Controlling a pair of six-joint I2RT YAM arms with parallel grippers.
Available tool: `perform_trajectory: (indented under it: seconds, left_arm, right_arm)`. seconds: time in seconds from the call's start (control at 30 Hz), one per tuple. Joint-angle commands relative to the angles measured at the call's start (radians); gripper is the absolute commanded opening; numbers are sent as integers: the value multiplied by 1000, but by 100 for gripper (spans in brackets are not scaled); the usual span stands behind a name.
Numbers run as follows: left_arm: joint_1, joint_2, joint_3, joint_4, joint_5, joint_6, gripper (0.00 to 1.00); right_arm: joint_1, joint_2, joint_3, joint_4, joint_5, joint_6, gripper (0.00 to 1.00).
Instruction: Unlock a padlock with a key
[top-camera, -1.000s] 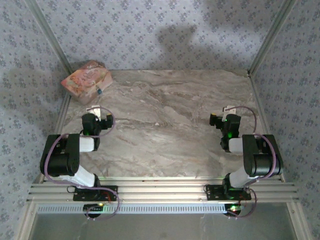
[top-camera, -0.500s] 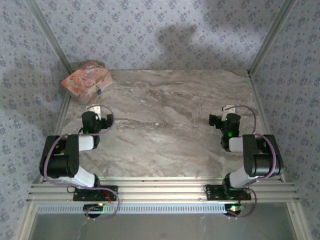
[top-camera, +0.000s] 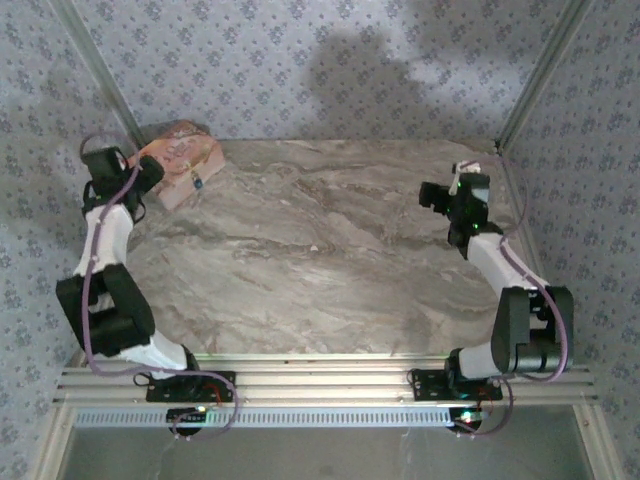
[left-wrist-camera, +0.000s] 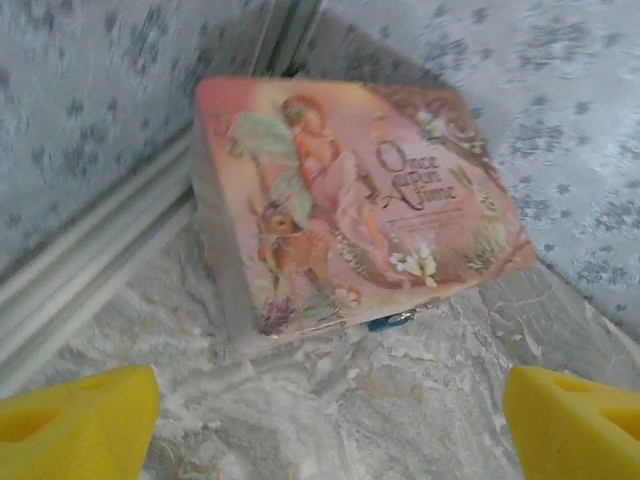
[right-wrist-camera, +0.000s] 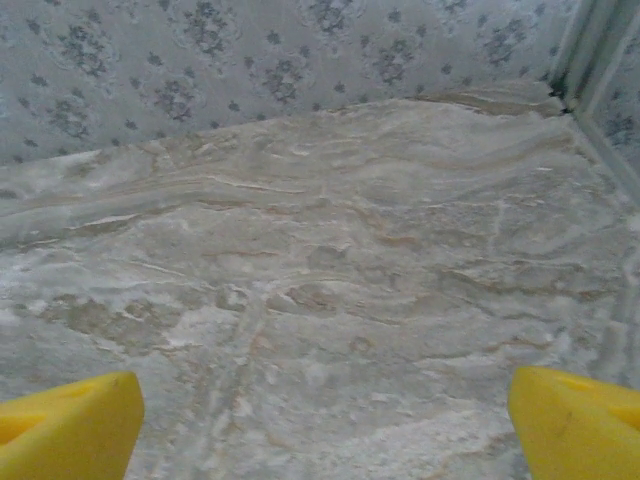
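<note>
The padlock (left-wrist-camera: 390, 320) is a tiny teal-blue and metal piece hanging at the front edge of a pink printed box (left-wrist-camera: 350, 200). In the top view the padlock (top-camera: 197, 181) is a small blue speck on the side of the box (top-camera: 175, 160) that faces the table's middle. My left gripper (left-wrist-camera: 326, 425) is open, a short way in front of the box and pointed at it, with bare marble between its yellow pads (left-wrist-camera: 75, 420). The left gripper (top-camera: 150, 172) sits by the box's left end. My right gripper (right-wrist-camera: 325, 425) is open over bare marble, and in the top view the right gripper (top-camera: 430, 194) is far right. The key is out of view.
The box sits in the far left corner against an aluminium frame rail (left-wrist-camera: 90, 270) and the patterned wall (top-camera: 300, 60). The marble tabletop (top-camera: 330, 260) spreads between the two arms. A corner post (right-wrist-camera: 590, 50) stands at the far right.
Both arms have unfolded from near their bases. The left one has swung up and left to the pink box. The right one has reached farther back along the right side.
</note>
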Motion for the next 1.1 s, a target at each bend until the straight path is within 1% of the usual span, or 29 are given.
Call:
perform_trajectory:
  seconds: [0.0, 0.17, 0.27, 0.37, 0.5, 0.6, 0.73, 0.83, 1.07]
  left_arm:
    - [14, 96, 89, -190, 116, -122, 88]
    - [38, 249, 241, -260, 155, -147, 82]
    - [38, 295, 272, -241, 151, -161, 80]
    - [46, 345, 318, -236, 146, -170, 79]
    - [51, 428, 391, -236, 167, -172, 73]
    - [51, 495, 443, -225, 209, -175, 67]
    - [49, 572, 494, -240, 255, -173, 62]
    - [36, 580, 460, -248, 272, -165, 58]
    - [17, 457, 171, -166, 258, -161, 54]
  right_arm:
    - [47, 64, 82, -223, -60, 98, 94]
    - [131, 100, 151, -255, -49, 103, 94]
    - [158, 120, 182, -282, -47, 103, 94]
    - [171, 137, 204, -301, -53, 104, 94]
    - [188, 154, 223, -310, -60, 112, 94]
    - [197, 163, 229, -312, -66, 116, 94]
    - [208, 175, 238, -323, -76, 123, 94]
    - [216, 179, 240, -328, -79, 129, 94]
    - [232, 171, 243, -346, -91, 142, 94]
